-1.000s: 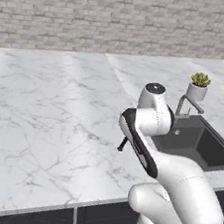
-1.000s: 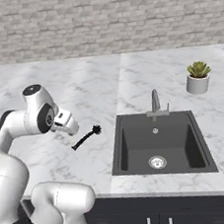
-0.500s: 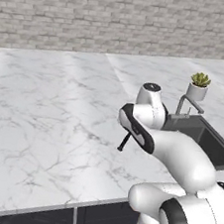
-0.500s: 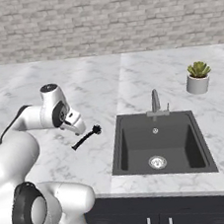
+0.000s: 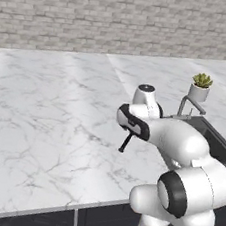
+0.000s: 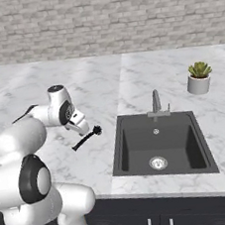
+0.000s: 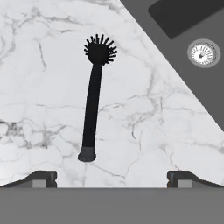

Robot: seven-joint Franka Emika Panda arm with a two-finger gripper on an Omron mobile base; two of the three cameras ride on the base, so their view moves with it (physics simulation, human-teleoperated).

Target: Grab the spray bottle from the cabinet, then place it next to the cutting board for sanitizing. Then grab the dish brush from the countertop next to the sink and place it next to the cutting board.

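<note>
The dish brush (image 7: 92, 109) is slim and black with a round bristle head, and it lies flat on the white marble countertop (image 7: 39, 78) just left of the sink (image 7: 188, 26). My gripper (image 7: 112, 178) hangs a little above the handle end with its jaws open wide and nothing between them. In the right base view, the gripper (image 6: 81, 126) sits just up and left of the dish brush (image 6: 87, 138). In the left base view, the brush handle (image 5: 125, 143) pokes out below my arm. The spray bottle and the cutting board are out of view.
The dark sink (image 6: 158, 144) has a faucet (image 6: 156, 102) at its far rim. A small potted plant (image 6: 199, 77) stands behind it on the right. A grey brick wall (image 6: 98, 21) closes the back. Broad bare countertop (image 5: 44, 116) stretches left of the arm.
The hand has swung to the right toward the sink and come down slightly, ending over the brush. The jaws stayed open and the brush has not moved.
</note>
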